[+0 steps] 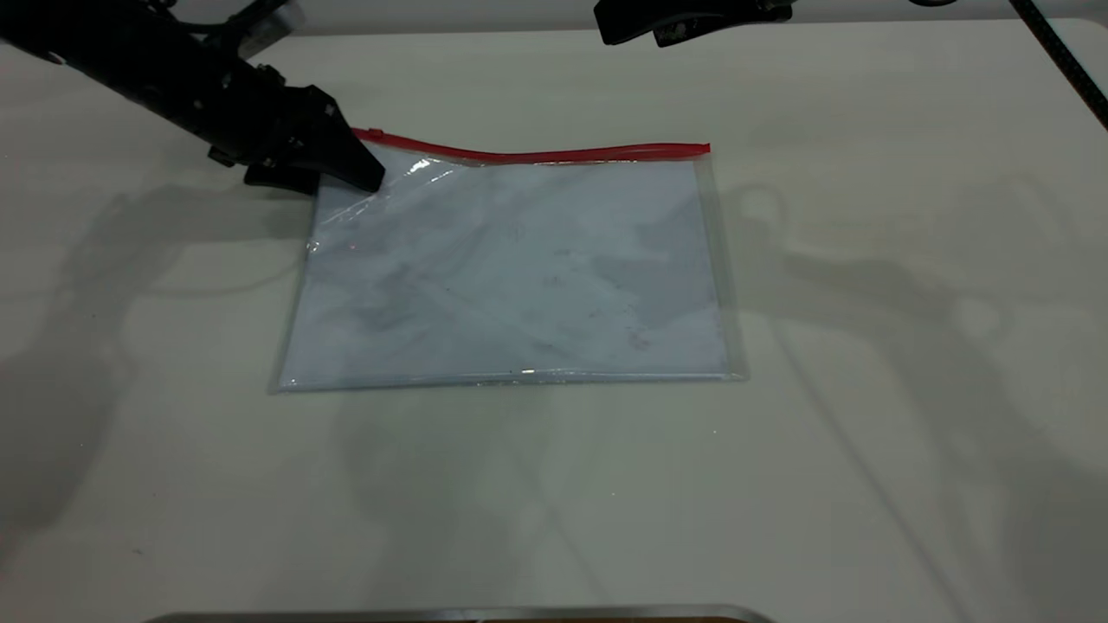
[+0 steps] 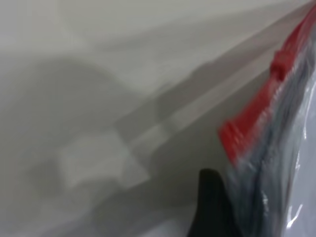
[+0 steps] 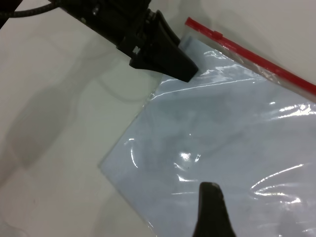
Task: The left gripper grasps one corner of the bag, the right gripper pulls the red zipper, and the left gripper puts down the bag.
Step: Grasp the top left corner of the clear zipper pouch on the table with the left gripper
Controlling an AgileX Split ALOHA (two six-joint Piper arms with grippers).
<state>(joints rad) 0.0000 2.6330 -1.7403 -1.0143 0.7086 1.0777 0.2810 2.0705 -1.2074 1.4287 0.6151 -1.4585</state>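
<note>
The bag (image 1: 511, 277) lies flat on the white table, with the red zipper (image 1: 554, 156) along its far edge. My left gripper (image 1: 363, 173) is at the far left corner of the bag (image 1: 372, 151), starting to close on the clear plastic just below the zipper's end. That corner is raised a little and creased. In the left wrist view one black finger (image 2: 211, 207) presses against the plastic beside the zipper (image 2: 247, 128). The right wrist view shows the left gripper (image 3: 185, 69), the bag (image 3: 222, 143) and the slider tab (image 3: 216, 34) near that corner. My right gripper (image 1: 610, 30) hangs above the table's far edge, apart from the bag.
A black cable (image 1: 1060, 61) runs down at the far right. A metal edge (image 1: 450, 614) lies along the front of the table (image 1: 866, 433). Arm shadows fall on both sides of the bag.
</note>
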